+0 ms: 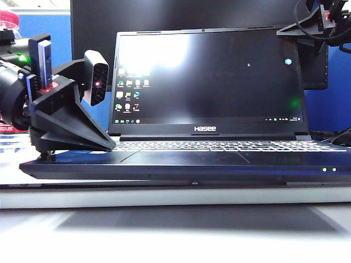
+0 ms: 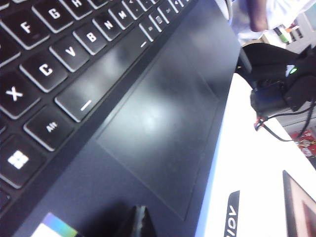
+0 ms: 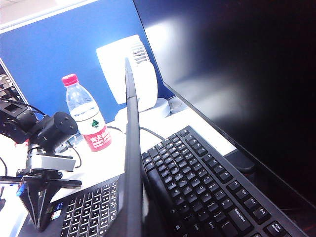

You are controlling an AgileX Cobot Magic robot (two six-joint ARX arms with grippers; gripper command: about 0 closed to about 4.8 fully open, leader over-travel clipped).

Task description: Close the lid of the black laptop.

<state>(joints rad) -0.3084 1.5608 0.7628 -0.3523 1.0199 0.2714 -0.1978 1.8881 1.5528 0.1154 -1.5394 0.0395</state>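
Left hand [image 1: 107, 145] on matte palm rest; right hand [image 1: 285, 33] shut by thin lid [image 1: 205, 82].

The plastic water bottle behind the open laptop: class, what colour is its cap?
Pink-red. The clear plastic water bottle's cap shows best in the right wrist view.

Laptop [image 1: 219, 164] lid [image 1: 208, 82] upright, monitor [image 3: 237, 74] and separate keyboard [image 3: 207, 182] behind; left claw [image 1: 71, 129] on palm rest
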